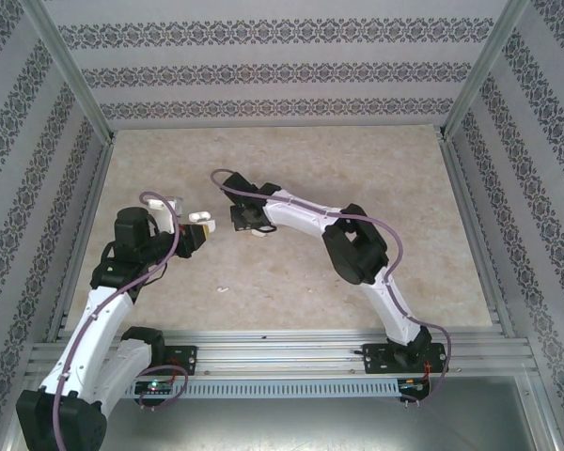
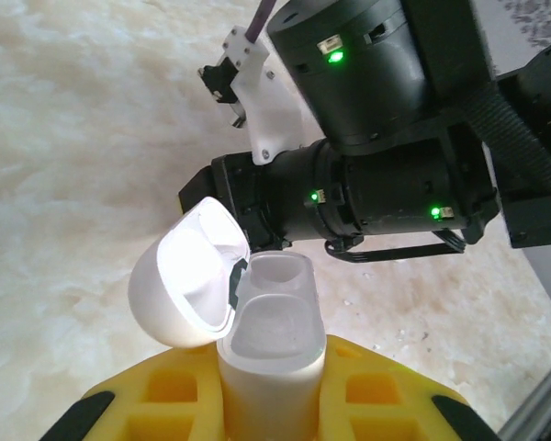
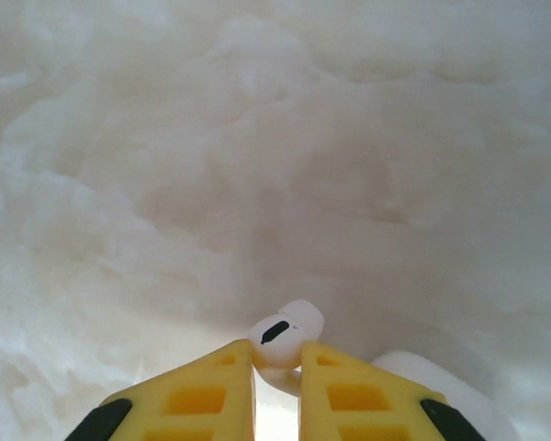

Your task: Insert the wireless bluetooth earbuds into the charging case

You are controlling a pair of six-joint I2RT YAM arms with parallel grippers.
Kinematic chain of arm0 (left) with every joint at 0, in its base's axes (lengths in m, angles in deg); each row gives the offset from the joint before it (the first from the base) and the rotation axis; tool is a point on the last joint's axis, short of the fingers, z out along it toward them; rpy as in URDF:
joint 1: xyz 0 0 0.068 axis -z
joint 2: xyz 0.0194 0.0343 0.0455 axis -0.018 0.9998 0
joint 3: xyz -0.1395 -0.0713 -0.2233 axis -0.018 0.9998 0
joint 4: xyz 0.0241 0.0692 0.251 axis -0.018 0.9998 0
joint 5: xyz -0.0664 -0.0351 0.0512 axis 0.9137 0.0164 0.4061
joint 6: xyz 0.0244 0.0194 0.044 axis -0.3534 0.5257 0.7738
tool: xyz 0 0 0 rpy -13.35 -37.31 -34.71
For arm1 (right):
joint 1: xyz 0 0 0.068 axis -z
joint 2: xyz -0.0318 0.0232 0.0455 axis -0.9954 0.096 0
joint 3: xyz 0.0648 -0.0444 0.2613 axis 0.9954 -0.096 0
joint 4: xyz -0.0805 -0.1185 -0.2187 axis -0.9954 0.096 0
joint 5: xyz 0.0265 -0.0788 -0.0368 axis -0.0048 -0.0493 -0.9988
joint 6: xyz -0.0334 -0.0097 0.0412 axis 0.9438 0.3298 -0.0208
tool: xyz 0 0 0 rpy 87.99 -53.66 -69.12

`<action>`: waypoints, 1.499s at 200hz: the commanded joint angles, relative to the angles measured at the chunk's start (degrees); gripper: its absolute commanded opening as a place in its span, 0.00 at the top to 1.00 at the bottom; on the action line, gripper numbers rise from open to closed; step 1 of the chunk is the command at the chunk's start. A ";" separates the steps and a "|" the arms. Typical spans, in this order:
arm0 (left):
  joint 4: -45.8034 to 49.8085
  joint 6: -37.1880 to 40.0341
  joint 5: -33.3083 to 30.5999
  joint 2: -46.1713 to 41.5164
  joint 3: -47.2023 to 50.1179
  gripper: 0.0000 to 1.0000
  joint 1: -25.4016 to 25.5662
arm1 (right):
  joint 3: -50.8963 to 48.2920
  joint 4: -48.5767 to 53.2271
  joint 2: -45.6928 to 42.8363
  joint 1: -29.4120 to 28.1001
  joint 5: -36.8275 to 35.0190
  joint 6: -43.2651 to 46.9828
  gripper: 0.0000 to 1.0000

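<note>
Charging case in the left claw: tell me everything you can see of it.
The charging case is white, smooth plastic with rounded corners. It stands upright, clamped between the yellow fingers of the left claw. Its lid is swung open to the left in the wrist view on a dark hinge, showing a hollow inside. The wells in the body look empty. It is held over the table, left of centre.
</note>
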State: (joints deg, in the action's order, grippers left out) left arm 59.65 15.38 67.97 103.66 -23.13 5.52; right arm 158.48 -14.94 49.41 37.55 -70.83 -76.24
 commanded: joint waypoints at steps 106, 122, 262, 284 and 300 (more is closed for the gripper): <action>-23.29 -0.16 10.00 10.88 4.21 1.00 9.44 | -35.41 -2.29 -27.52 3.75 -0.17 -13.28 0.83; -26.01 -0.73 8.83 13.82 3.89 1.00 11.49 | -39.31 -3.29 -27.96 3.79 1.49 -15.42 0.83; -26.81 4.67 5.85 19.35 3.42 1.00 14.18 | -39.84 0.54 -31.26 6.10 9.57 -9.96 0.52; -26.95 5.96 6.46 19.85 3.31 1.00 14.10 | -34.50 9.27 -31.80 6.08 7.78 -2.16 0.52; -28.09 6.98 7.75 20.21 3.40 1.00 14.08 | -32.55 11.92 -31.73 6.23 7.45 2.84 0.52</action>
State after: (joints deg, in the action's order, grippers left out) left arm 34.95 19.16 73.94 123.73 -19.66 19.22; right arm 122.18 -10.94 19.44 43.50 -62.35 -83.23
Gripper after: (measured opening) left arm 0.196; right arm 0.483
